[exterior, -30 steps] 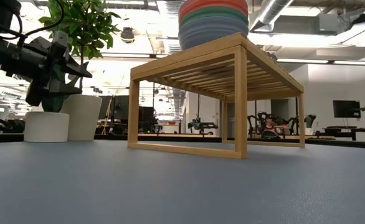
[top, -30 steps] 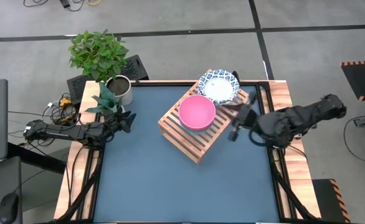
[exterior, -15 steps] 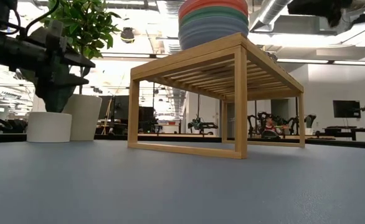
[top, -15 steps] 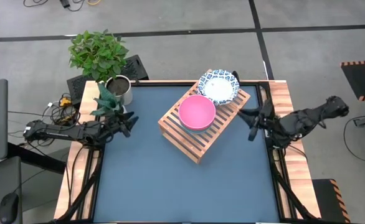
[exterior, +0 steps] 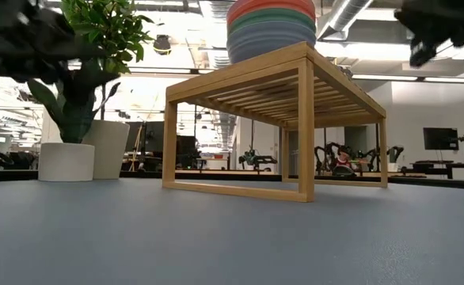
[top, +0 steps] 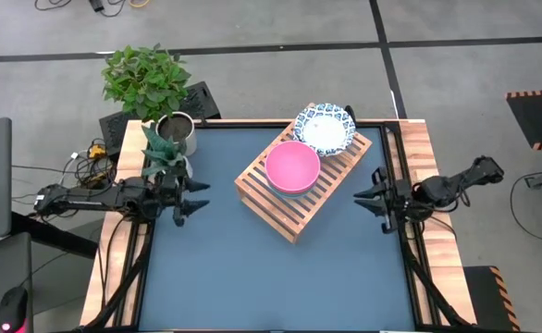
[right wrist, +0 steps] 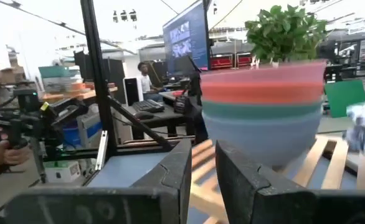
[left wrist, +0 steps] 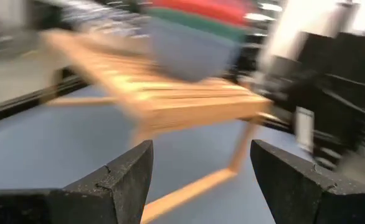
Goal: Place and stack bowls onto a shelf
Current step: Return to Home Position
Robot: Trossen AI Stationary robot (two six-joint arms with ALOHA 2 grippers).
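Side-on and high views show the stack (exterior: pixel 270 28); left gripper (left wrist: pixel 201 149) wide; right gripper (right wrist: pixel 204 152) narrow

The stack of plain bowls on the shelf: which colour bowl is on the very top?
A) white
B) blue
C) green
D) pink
D: from above, the pink bowl is the topmost one of the stack on the shelf, and the right wrist view shows the other colours underneath it.
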